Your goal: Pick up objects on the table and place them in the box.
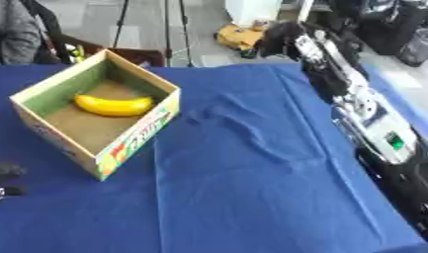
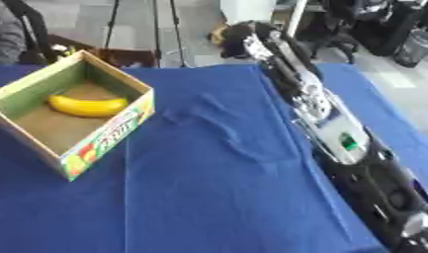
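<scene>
One banana [image 1: 113,105] lying flat inside the box [image 1: 44,129] on the blue tabletop [image 1: 251,197]; right robot hand [image 2: 237,35] raised beyond the far edge, finger state untellable; judged advice: retract clear of the box.

I'm looking down at what reads as a robotics lab or test room, not a home. My work surface is a table [image 1: 251,197] draped in a plain blue cloth [image 1: 234,148], creased in the middle. Beyond its far edge there's bare grey floor [image 1: 148,29] with thin black stand legs [image 1: 122,24] and cables running across it. Far right, dark equipment [image 2: 381,24] is stacked up, and a white unit [image 1: 251,10] sits at the far side.
</scene>
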`<state>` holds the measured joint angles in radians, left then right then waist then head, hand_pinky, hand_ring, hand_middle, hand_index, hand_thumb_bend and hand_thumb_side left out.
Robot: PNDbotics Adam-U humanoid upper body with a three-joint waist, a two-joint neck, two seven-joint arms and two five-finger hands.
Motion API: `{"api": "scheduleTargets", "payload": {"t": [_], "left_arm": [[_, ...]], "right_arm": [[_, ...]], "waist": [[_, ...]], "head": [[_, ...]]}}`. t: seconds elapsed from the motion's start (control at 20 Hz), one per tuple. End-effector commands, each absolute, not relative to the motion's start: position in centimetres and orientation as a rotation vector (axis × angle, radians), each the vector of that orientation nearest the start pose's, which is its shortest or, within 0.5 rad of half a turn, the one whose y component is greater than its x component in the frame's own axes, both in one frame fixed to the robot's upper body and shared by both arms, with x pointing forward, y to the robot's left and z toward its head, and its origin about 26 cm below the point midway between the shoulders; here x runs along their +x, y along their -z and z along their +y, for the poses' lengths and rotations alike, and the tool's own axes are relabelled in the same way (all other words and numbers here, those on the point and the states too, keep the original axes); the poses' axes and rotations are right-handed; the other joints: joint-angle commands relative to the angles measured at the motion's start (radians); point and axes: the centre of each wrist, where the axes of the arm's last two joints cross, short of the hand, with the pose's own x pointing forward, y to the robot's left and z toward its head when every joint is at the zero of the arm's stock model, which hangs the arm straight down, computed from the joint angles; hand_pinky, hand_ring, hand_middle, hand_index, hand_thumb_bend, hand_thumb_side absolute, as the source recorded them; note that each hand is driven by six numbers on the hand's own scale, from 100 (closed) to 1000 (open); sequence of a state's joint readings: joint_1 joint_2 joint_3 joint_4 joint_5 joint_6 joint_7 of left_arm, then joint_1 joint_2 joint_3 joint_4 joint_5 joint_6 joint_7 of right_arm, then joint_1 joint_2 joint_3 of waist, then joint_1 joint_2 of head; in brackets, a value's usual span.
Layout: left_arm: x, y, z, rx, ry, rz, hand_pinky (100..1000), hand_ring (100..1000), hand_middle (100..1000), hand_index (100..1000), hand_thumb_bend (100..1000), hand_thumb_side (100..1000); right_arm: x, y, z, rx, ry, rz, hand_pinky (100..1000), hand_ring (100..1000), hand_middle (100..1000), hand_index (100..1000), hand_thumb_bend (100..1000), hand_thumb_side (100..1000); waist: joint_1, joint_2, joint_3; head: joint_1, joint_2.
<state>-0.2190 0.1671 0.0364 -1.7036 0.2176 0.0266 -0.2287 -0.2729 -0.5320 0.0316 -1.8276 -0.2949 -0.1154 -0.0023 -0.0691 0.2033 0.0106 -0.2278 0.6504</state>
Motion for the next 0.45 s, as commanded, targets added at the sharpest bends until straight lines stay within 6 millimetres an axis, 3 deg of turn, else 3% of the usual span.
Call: {"api": "scheduleTargets", "payload": {"t": [0.05,0.2,0.45], "left_arm": [[32.3,-10.0,27.6,-0.194,0.208,-1.903,613,732,616,618,187,1000],[32.2,-9.8,27.8,-0.182,0.193,-1.903,612,730,616,618,185,1000],[31.9,-9.1,27.8,-0.177,0.181,-1.89,612,729,617,620,181,1000]], "right_arm": [[30.2,-16.8,-30.4,0.0,-0.252,-2.177,725,611,588,702,100,842],[29.0,-14.0,-30.3,-0.006,-0.106,-2.117,719,604,581,693,100,855],[28.7,-12.1,-29.8,-0.034,0.003,-2.082,716,603,581,692,100,861]], "waist": [[0.013,-0.016,-0.017],[0.028,-0.015,-0.041],[0.052,-0.022,-0.056]], "head": [[0.043,0.009],[0.057,0.015],[0.06,0.026]]}}
